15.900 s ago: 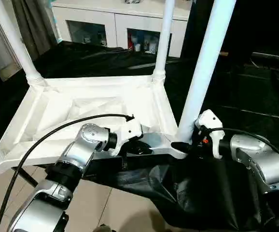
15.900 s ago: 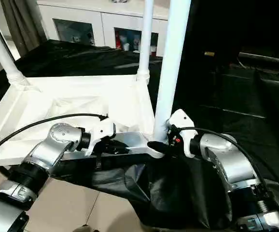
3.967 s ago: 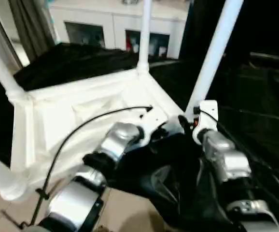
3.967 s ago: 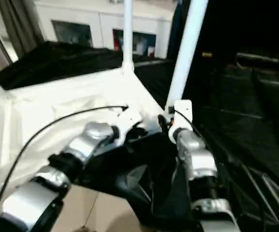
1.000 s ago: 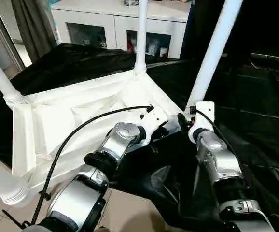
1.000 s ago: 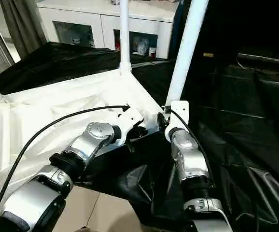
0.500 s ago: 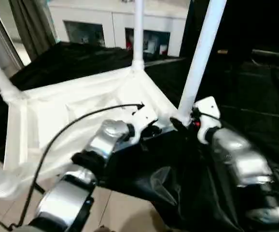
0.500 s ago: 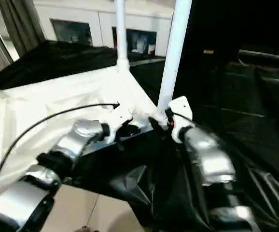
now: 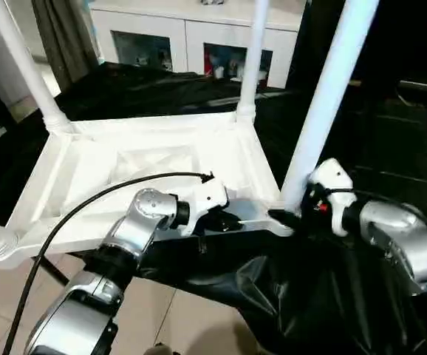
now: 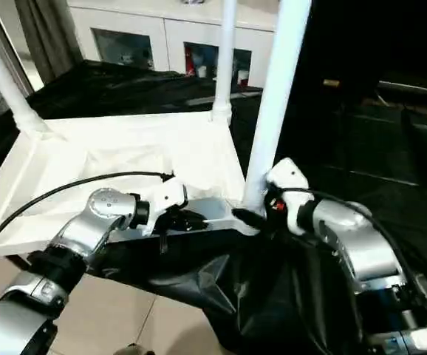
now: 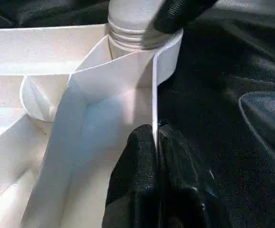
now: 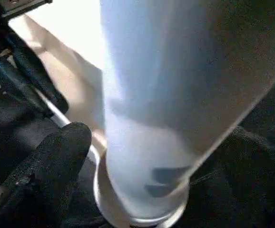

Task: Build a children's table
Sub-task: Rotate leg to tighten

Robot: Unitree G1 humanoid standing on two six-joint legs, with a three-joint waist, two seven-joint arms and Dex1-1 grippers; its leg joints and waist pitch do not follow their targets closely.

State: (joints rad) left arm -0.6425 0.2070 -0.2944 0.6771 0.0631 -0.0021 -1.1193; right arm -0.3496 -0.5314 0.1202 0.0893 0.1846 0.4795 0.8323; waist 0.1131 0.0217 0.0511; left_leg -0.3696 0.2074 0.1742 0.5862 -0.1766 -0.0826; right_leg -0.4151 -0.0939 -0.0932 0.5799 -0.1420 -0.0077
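We've got the tabletop (image 9: 154, 174) upside down on the black sheet (image 9: 287, 296), legs pointing up. Left gripper (image 11: 155, 142) is pinched tight on the near rim, approx. 6 o'clock of the top. Right gripper (image 9: 281, 219) has fingers spread wide at the base of the near-right leg (image 9: 324, 96), which stands in its corner socket (image 11: 168, 52) at approx. 4 o'clock. We judge we're on seating/tightening that leg. Next: re-close on the leg base & twist or press it home, w/ the left steadying the rim.
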